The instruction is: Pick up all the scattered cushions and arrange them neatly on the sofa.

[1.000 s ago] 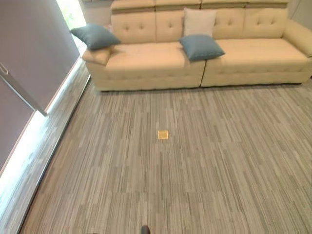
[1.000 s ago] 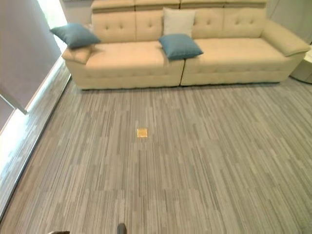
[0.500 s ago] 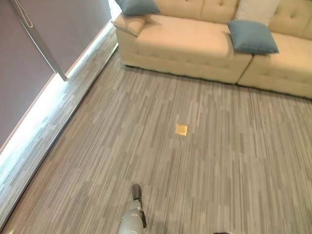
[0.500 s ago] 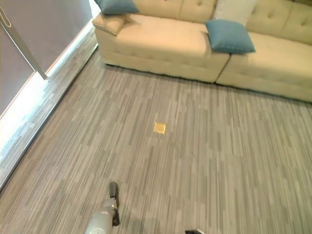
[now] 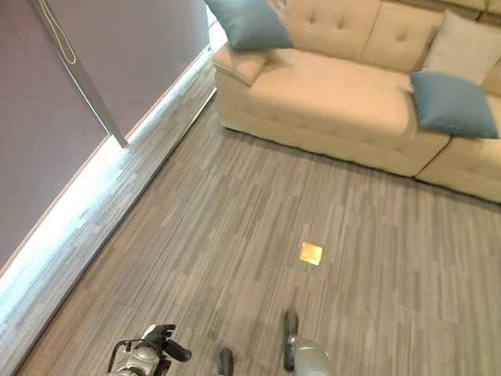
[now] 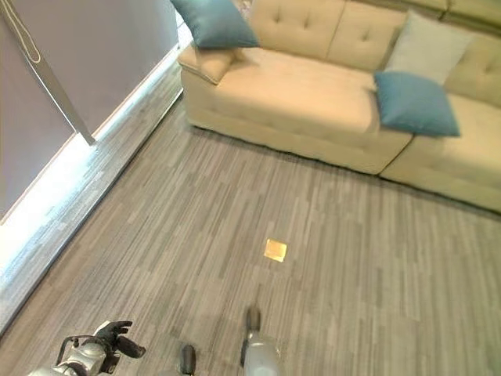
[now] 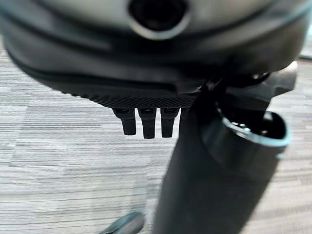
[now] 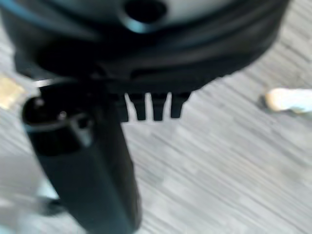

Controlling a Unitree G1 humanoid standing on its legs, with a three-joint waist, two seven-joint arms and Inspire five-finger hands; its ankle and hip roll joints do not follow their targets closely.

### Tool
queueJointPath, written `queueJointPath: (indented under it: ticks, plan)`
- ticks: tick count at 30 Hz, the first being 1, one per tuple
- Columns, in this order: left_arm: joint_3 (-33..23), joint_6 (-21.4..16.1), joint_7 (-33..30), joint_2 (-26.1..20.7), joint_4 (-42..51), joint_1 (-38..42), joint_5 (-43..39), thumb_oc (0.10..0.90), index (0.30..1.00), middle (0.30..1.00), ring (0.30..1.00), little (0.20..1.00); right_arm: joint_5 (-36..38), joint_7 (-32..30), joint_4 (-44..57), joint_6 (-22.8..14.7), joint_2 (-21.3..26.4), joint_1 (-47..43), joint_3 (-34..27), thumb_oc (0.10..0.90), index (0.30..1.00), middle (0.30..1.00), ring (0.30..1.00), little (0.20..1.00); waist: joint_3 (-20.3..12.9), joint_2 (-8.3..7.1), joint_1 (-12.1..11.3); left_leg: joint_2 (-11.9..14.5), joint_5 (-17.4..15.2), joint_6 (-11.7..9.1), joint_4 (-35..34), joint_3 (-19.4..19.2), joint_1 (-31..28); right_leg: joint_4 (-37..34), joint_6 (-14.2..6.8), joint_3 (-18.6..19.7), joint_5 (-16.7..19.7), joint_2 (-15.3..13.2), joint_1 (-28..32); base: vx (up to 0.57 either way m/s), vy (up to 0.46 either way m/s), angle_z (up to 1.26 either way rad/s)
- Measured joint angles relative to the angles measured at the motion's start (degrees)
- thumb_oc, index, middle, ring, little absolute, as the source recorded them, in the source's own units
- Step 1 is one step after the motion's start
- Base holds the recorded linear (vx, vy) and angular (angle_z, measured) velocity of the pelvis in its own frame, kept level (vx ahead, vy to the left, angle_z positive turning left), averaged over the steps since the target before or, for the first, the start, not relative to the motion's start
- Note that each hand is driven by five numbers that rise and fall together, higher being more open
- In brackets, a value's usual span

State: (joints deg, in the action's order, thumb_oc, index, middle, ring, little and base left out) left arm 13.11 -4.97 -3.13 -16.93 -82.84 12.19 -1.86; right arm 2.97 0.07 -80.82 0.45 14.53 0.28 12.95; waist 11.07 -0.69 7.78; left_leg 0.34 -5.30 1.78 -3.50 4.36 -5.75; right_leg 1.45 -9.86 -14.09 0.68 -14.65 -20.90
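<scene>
Left eye view — two blue cushions (image 5: 249,23) (image 5: 454,103), one white cushion (image 5: 467,48), one sofa (image 5: 337,102).

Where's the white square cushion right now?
In the left eye view the white square cushion leans upright against the cream sofa's backrest at upper right, directly behind the blue cushion lying on the seat.

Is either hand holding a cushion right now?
No. The left hand and right hand both have straight fingers over bare carpet, and the blue cushions lie on the sofa.
</scene>
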Motion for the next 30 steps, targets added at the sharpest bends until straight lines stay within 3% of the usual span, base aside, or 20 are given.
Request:
queueJointPath:
  ticks: [2, 3, 4, 5, 7, 8, 9, 11, 13, 14, 15, 16, 17, 19, 22, 23, 24, 26, 28, 30]
  plan:
    - [-0.1, 0.2, 0.0, 0.4, -1.2, -3.3, 0.3, 0.800, 0.900, 0.900, 0.900, 0.900, -0.5, 0.3, -0.1, 0.2, -0.1, 2.5, -0.6, 0.800, 0.900, 0.900, 0.900, 0.900, -1.5, 0.83, 1.2, 4.0, -2.7, -3.2, -1.9, 1.8, -4.6, 6.3, 1.0, -0.7, 3.0, 1.5, 0.6, 0.69, -0.382, 0.63]
    - [-0.1, 0.5, 0.2, 1.1, -3.5, -5.1, 1.1, 0.800, 0.900, 0.900, 0.900, 0.900, -0.6, 0.3, 0.0, 0.3, 0.3, 2.6, -1.5, 0.800, 0.900, 0.900, 0.900, 0.900, -2.4, 2.96, 2.1, 7.3, -4.2, -5.8, 2.6, 2.3, -5.7, 10.7, 2.6, -2.8, 4.4, 3.6, 1.7, 0.65, -0.421, 0.56]
    - [-0.6, 0.5, 0.4, 1.4, -4.5, -5.9, 1.5, 0.800, 0.900, 0.900, 0.900, 0.900, -0.7, 0.3, 0.0, 0.4, 0.4, 1.2, -1.8, 0.800, 0.900, 0.900, 0.900, 0.900, -2.3, 2.89, 2.1, 8.2, -4.4, -6.9, 6.7, 1.6, -4.8, 11.9, 4.5, -2.3, 3.2, 5.0, 2.5, 0.63, -0.534, 0.27]
    - [-1.8, 0.3, 0.7, 1.5, -5.4, -7.4, 1.5, 0.800, 0.900, 0.900, 0.900, 0.900, -0.8, 0.5, 0.3, 0.6, 0.7, 0.7, -2.3, 0.800, 0.900, 0.900, 0.900, 0.900, -2.9, 1.46, 1.6, 8.8, -3.4, -8.5, 16.0, 1.2, -2.3, 11.8, 6.7, -1.8, 1.4, 6.6, 4.7, 0.61, -0.579, -0.27]
    - [-6.4, 1.7, 1.2, 1.3, -5.4, -9.8, 1.0, 0.800, 0.900, 0.900, 0.900, 0.900, -1.2, 0.0, 2.5, -0.3, 1.8, -1.1, -2.3, 0.800, 0.900, 0.900, 0.900, 0.900, -3.8, -0.45, -1.0, 9.3, 4.5, -11.6, 34.2, 2.6, 4.2, 9.4, 10.6, -1.5, -0.4, 9.6, 9.2, 0.49, -0.458, -0.50]
    - [-7.7, 2.2, 1.2, 0.7, -4.8, -10.8, 0.7, 0.800, 0.900, 0.900, 0.900, 0.900, -1.2, 0.0, 3.6, -0.7, 2.2, -1.8, -2.1, 0.800, 0.900, 0.900, 0.900, 0.900, -4.3, -1.99, -2.5, 8.8, 13.3, -12.1, 43.0, 3.3, 8.1, 7.0, 12.0, -1.0, -0.3, 10.6, 11.8, 0.61, -0.433, -0.53]
    - [-7.6, 2.5, 1.1, 0.2, -4.8, -11.6, 0.4, 0.800, 0.900, 0.900, 0.900, 0.900, -1.2, -0.3, 3.5, -1.1, 2.8, -3.2, -2.0, 0.800, 0.900, 0.900, 0.900, 0.900, -4.4, -3.43, -4.1, 8.4, 16.8, -12.2, 51.4, 3.4, 12.3, 5.2, 13.9, 0.3, -1.1, 11.6, 14.5, 0.81, -0.469, -0.56]
    - [-8.7, 2.5, 1.2, 0.0, -4.4, -11.4, -1.1, 0.800, 0.900, 0.900, 0.900, 0.900, -1.2, -1.2, 2.5, -0.8, 3.7, -6.0, -0.9, 0.800, 0.900, 0.900, 0.900, 0.900, -3.7, -5.67, -7.4, 8.0, 11.0, -6.6, 58.9, -2.7, 18.9, 1.6, 15.0, 2.9, -1.6, 12.8, 20.5, 0.68, -0.102, -0.55]
    - [-8.9, 2.7, 1.3, -0.1, -4.6, -12.2, -2.0, 0.800, 0.900, 0.900, 0.900, 0.900, -1.3, -1.8, 3.0, -0.9, 4.1, -8.3, 2.2, 0.800, 0.900, 0.900, 0.900, 0.900, -3.3, -5.86, -9.9, 5.6, 7.3, -6.0, 55.4, -6.4, 22.9, -1.4, 14.5, 4.9, -3.9, 13.9, 25.5, 0.85, 0.075, -0.47]
    - [-8.7, 2.8, 1.1, -0.2, -4.1, -11.9, -2.4, 0.800, 0.900, 0.900, 0.900, 0.900, -1.8, -1.8, 2.9, -0.6, 4.6, -8.9, 4.2, 0.800, 0.900, 0.900, 0.900, 0.900, -2.8, -5.37, -11.4, 4.6, 4.7, -4.6, 44.9, -9.2, 23.7, -3.9, 14.9, 6.4, -3.6, 14.8, 28.7, 0.70, 0.114, -0.47]
    - [-8.7, 2.5, 1.1, 0.0, -3.6, -12.3, -2.6, 0.800, 0.900, 0.900, 0.900, 0.900, -2.4, -1.8, 3.0, -0.5, 4.6, -9.5, 5.5, 0.800, 0.900, 0.900, 0.900, 0.900, -2.9, -4.97, -13.6, 3.6, 4.7, -5.0, 35.3, -10.0, 23.4, -4.8, 13.3, 8.0, -5.0, 15.3, 29.7, 0.67, 0.100, -0.80]
    - [-8.9, 2.3, 1.1, -0.1, -3.3, -12.3, -2.7, 0.800, 0.900, 0.900, 0.900, 0.900, -2.7, -1.8, 3.0, -0.7, 4.8, -9.5, 6.6, 0.800, 0.900, 0.900, 0.900, 0.900, -3.0, -4.66, -15.0, 3.1, 5.4, -5.7, 27.3, -10.6, 22.9, -5.4, 14.0, 9.0, -4.2, 15.7, 30.2, 0.46, 0.045, -1.06]
    - [-8.8, 2.9, 1.2, 0.1, -3.5, -11.8, -2.7, 0.800, 0.900, 0.900, 0.900, 0.900, -3.3, -2.0, 3.2, -1.5, 5.3, -11.5, 7.7, 0.800, 0.900, 0.900, 0.900, 0.900, -2.1, -2.58, -15.9, 3.3, 8.5, -6.4, 19.1, -10.5, 25.6, -6.8, 13.2, 9.7, -4.6, 17.7, 33.4, 0.67, 0.077, -0.77]
    - [-8.8, 2.8, 0.2, -0.3, -3.5, -11.6, -2.7, 0.800, 0.900, 0.900, 0.900, 0.900, -5.0, -2.1, 3.3, -1.4, 4.5, -11.5, 10.2, 0.800, 0.900, 0.900, 0.900, 0.900, -2.2, -1.67, -16.1, 2.5, 10.0, -6.5, 8.3, -13.8, 28.3, -6.7, 12.9, 9.6, -8.7, 18.5, 37.1, 0.73, 0.136, -0.36]
    - [-8.8, 2.2, 0.0, 0.0, -0.3, -13.4, -4.4, 0.800, 0.900, 0.900, 0.900, 0.900, -7.1, -2.1, 2.9, -1.3, 3.3, -10.9, 10.8, 0.800, 0.900, 0.900, 0.900, 0.900, -3.0, -2.51, -17.8, 1.3, 9.8, -3.8, 8.6, -15.1, 30.1, -6.2, 11.2, 11.7, -13.8, 16.6, 41.3, 0.64, 0.164, -0.46]
    - [-9.4, 2.3, 0.1, 0.2, 0.2, -14.0, -5.0, 0.800, 0.900, 0.900, 0.900, 0.900, -7.7, -2.2, 2.8, -1.3, 2.8, -10.4, 11.5, 0.800, 0.900, 0.900, 0.900, 0.900, -3.3, -2.50, -17.7, 0.9, 13.1, 0.1, 9.2, -15.2, 29.0, -5.7, 9.1, 12.7, -15.0, 15.9, 43.5, 0.75, 0.215, -0.39]
    - [-9.4, 2.3, -0.1, 0.2, 0.8, -13.2, -5.5, 0.800, 0.900, 0.900, 0.900, 0.900, -8.5, -2.0, 2.7, -1.1, 2.0, -9.9, 11.4, 0.800, 0.900, 0.900, 0.900, 0.900, -2.8, -3.99, -17.5, 0.2, 15.3, 1.1, 11.3, -15.6, 28.4, -2.9, 7.9, 12.9, -15.9, 14.1, 43.8, 0.49, 0.153, -0.26]
    - [-9.2, 1.3, 0.1, 0.2, 3.6, -13.2, -6.8, 0.800, 0.900, 0.900, 0.900, 0.900, -10.7, -1.5, 3.4, -1.7, 0.8, -8.6, 11.4, 0.800, 0.900, 0.900, 0.900, 0.900, -3.4, -5.52, -18.2, -0.2, 17.1, 3.4, 11.6, -15.8, 25.9, 16.0, 3.6, 10.8, -16.7, 12.9, 36.3, 0.39, 0.135, -0.13]
    - [-8.4, 0.8, 0.2, 0.4, 4.6, -11.4, -7.5, 0.800, 0.900, 0.900, 0.900, 0.900, -11.2, -1.4, 5.1, -1.5, 0.5, -7.6, 11.2, 0.800, 0.900, 0.900, 0.900, 0.900, -3.7, -6.28, -17.2, -1.7, 13.4, 4.3, 11.2, -15.0, 22.5, 32.5, -0.1, 11.2, -10.8, 11.5, 29.5, 0.56, 0.214, 0.25]
    - [-6.2, 0.7, 0.2, 0.2, 5.5, -9.5, -7.6, 0.800, 0.900, 0.900, 0.900, 0.900, -11.2, -1.7, 6.2, -1.5, 0.9, -7.8, 10.3, 0.800, 0.900, 0.900, 0.900, 0.900, -2.9, -5.33, -14.5, -4.1, 10.4, 6.7, 10.1, -12.1, 18.4, 44.8, 1.1, 10.2, -9.8, 10.0, 22.8, 0.67, 0.186, 0.61]
